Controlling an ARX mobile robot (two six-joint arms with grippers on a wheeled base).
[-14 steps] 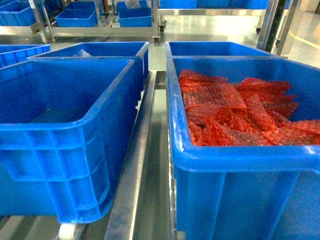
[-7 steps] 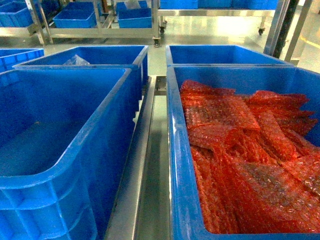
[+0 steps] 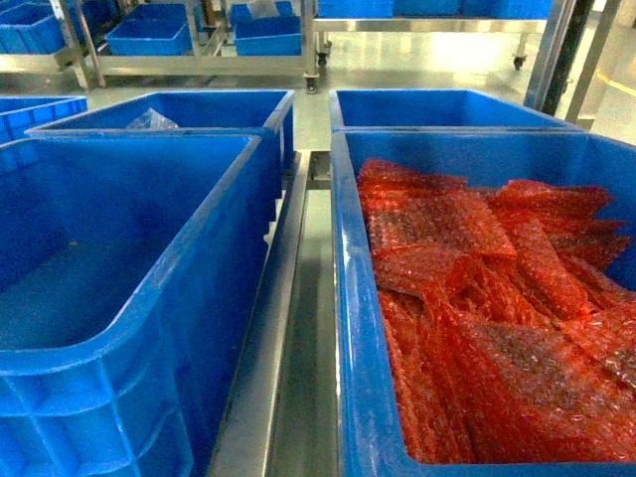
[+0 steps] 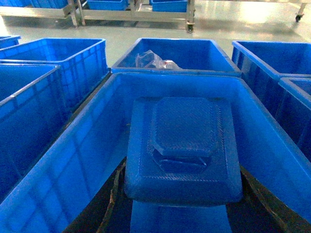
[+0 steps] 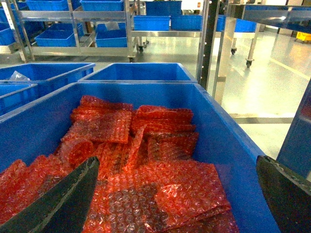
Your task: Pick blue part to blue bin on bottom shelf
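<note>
The blue part (image 4: pixel 182 148), a squarish textured moulding with a raised octagonal centre, sits level, filling the lower middle above the blue bin (image 4: pixel 63 160), whose near-left wall shows.

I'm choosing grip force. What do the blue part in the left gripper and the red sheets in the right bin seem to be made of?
Blue part: apparently rigid moulded plastic, matte, with a fine woven-like surface texture and crisp stepped edges.
Red sheets: apparently thin bubble-wrap film, translucent and glossy, with rows of small bubbles and crumpled folds.
Bin: seemingly smooth, slightly glossy hard plastic with a rolled rim.
</note>
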